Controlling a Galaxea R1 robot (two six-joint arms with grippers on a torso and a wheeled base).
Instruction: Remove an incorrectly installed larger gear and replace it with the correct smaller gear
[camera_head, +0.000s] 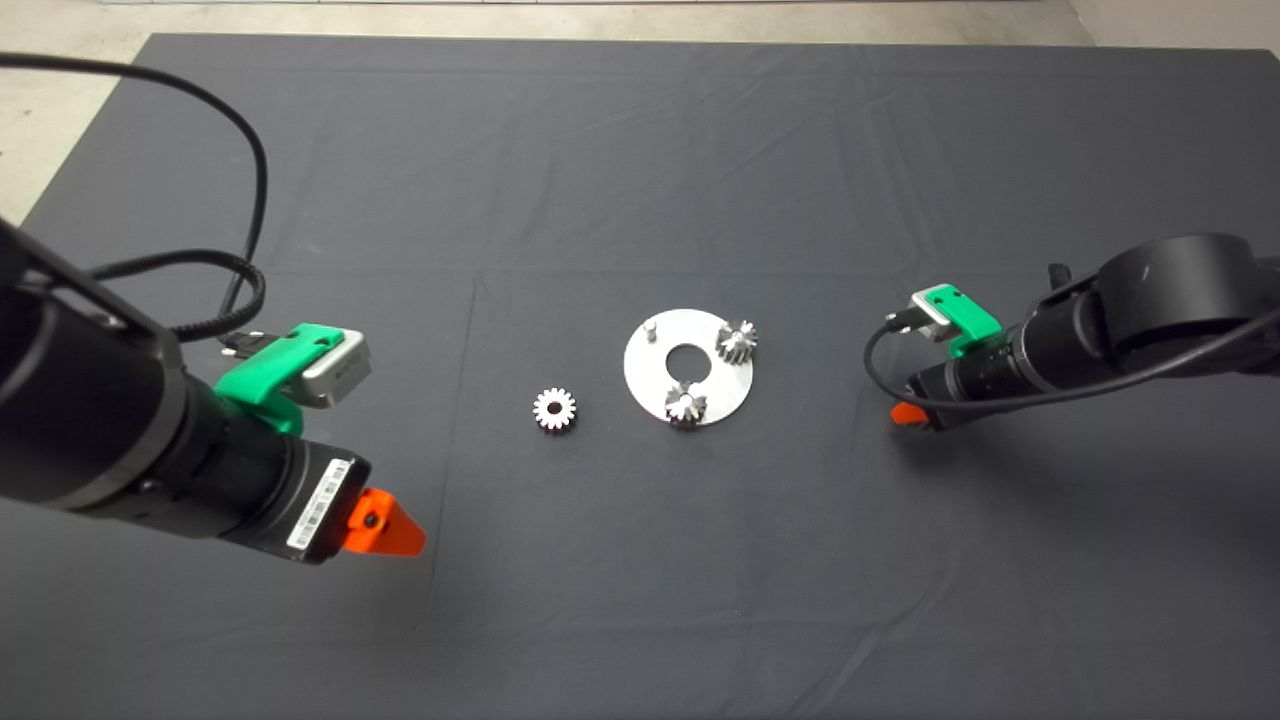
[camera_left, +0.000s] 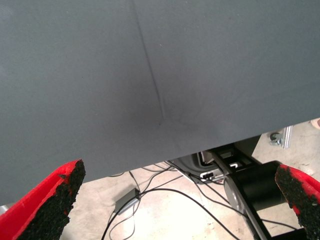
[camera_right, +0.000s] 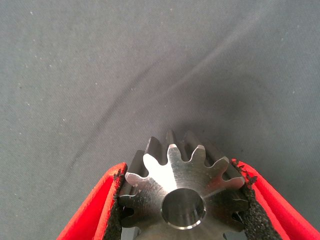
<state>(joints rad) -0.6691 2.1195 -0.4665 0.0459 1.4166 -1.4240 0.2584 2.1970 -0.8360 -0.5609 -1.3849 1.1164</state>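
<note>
Steel larger gear between right hand's pads.

White barcode sticker on left arm, print unreadable

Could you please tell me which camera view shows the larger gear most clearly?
The right wrist view: the larger gear fills it, clamped in the right claw. The head view hides the gear behind that claw; the left wrist view shows no gear.

open mat around plate, two gears mounted
</note>
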